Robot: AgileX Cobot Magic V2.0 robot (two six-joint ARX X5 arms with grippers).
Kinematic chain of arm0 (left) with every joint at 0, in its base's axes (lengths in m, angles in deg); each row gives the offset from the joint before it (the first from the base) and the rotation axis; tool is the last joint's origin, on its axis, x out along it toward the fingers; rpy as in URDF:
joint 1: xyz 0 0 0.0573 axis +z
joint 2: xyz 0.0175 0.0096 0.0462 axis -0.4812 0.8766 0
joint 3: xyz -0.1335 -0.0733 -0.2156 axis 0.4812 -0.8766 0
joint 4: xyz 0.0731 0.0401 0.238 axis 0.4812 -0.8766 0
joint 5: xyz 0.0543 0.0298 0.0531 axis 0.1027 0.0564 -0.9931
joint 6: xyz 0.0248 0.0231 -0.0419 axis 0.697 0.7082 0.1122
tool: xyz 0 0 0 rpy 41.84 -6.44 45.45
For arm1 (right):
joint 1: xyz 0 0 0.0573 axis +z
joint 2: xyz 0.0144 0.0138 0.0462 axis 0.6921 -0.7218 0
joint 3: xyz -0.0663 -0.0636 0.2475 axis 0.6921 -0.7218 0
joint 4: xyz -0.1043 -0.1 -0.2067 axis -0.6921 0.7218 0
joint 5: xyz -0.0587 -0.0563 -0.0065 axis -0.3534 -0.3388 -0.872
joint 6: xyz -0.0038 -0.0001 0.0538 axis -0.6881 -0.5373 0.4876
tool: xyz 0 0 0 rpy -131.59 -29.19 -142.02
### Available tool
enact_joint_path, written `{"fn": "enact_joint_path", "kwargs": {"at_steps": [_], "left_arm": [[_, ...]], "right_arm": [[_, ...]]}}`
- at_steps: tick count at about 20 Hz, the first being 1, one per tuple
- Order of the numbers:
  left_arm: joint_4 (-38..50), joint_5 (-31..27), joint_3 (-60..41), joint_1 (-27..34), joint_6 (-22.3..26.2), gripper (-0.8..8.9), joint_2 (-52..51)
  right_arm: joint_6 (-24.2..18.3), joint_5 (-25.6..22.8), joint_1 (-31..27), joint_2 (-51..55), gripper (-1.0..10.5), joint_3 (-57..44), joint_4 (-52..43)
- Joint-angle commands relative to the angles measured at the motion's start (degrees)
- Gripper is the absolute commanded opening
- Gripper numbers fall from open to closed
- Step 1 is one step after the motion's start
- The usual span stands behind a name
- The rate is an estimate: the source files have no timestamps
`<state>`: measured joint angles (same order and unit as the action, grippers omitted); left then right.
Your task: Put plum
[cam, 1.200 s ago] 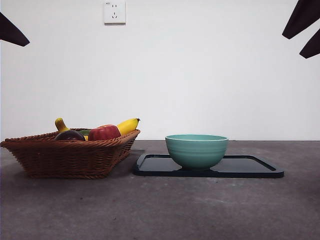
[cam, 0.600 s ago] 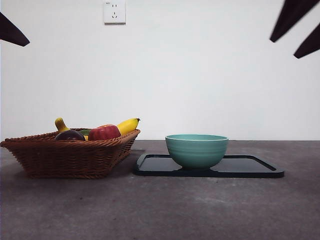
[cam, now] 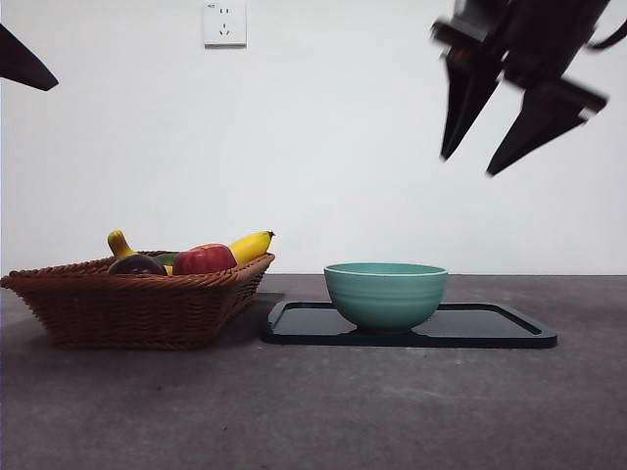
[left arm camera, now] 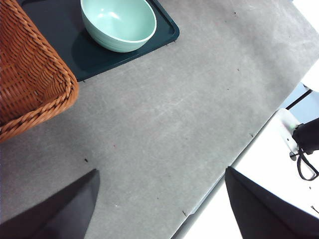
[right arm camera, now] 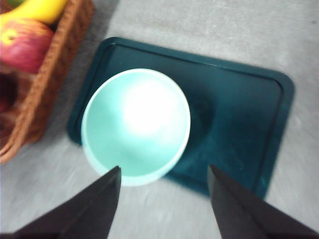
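Note:
The plum is a dark purple fruit lying in the brown wicker basket at the left, beside a red apple and a banana. My right gripper hangs open and empty, high above the teal bowl. In the right wrist view the bowl lies straight below the open right gripper, with the apple off to the side. My left gripper is open and empty over bare table, away from the basket.
The bowl stands on a dark tray to the right of the basket, and the tray also shows in the right wrist view. The table's edge runs close to the left gripper. A wall socket is on the back wall.
My right arm has come down and to the left from the top right corner, and now hangs above the bowl. The basket, fruit, bowl and left arm have not moved.

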<state>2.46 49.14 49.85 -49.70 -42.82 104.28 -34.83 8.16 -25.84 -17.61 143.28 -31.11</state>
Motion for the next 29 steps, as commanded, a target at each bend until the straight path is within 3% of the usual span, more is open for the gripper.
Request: {"fn": "enact_joint_path", "kwargs": {"at_steps": [1, 12, 15, 19, 29], "left_arm": [[0.6, 0.3, 1.1, -0.3, 0.5, 4.00, 0.3], [0.6, 0.3, 1.1, -0.3, 0.5, 4.00, 0.3], [0.6, 0.3, 1.1, -0.3, 0.5, 4.01, 0.3], [0.6, 0.3, 1.1, -0.3, 0.5, 4.01, 0.3], [0.6, 0.3, 1.1, -0.3, 0.5, 4.01, 0.3]], "right_arm": [[-0.7, -0.2, 0.2, -4.7, 2.8, 1.9, -2.1], [-0.3, -1.5, 1.2, -17.8, 2.7, 2.0, -10.5], [-0.3, -2.8, 1.3, -19.9, 1.9, 2.0, -11.1], [-0.6, -2.6, 1.5, -20.0, 0.2, 2.0, -13.0], [0.6, -2.8, 1.4, -13.0, 0.1, 2.9, -13.3]]}}
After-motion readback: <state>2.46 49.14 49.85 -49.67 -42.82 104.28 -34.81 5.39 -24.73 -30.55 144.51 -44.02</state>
